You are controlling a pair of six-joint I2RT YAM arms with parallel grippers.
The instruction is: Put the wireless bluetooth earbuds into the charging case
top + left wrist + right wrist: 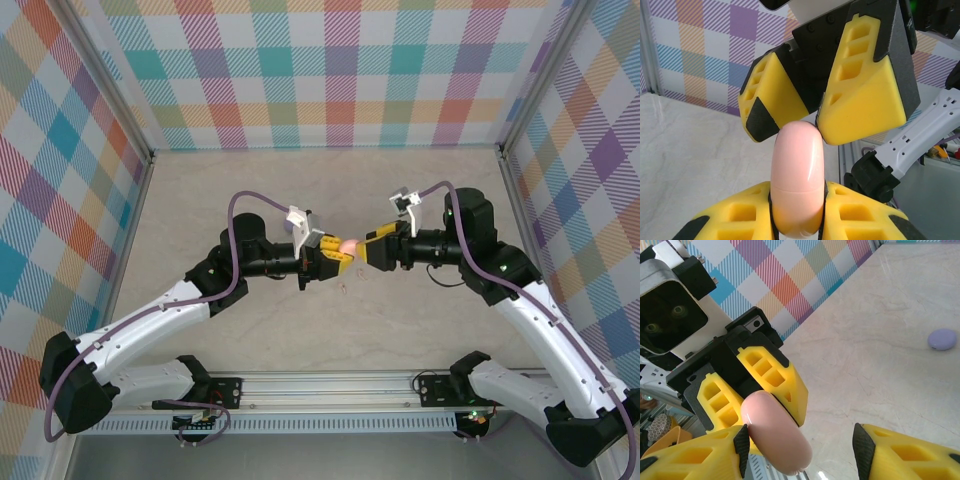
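Two end effectors: my left end effector (pixel 338 260) and my right end effector (pixel 368 250) meet tip to tip above the middle of the worktop (pixel 300 180).
Charging case: a pale pink, pill-shaped charging case (pixel 797 180) hangs in the air between them, off the worktop.
Long axis: in the top view it runs along the 9-to-3 o'clock line. In the left wrist view it stands from 6 to 12 o'clock, its free rounded end pointing at the right end effector.
Lid: a thin seam rings the case just past my left fingers (pixel 860 210), and no gap shows there.
Left grip: pinching the case's near end, with a yellow pad on either side.
Right grip: fingers spread wide. The case's far end lies between them, close by one finger (pixel 690 455); I cannot tell whether it touches.
Elsewhere: a small lilac disc (pixel 942 339) lies flat on the worktop, well apart, at 2 o'clock in the right wrist view.
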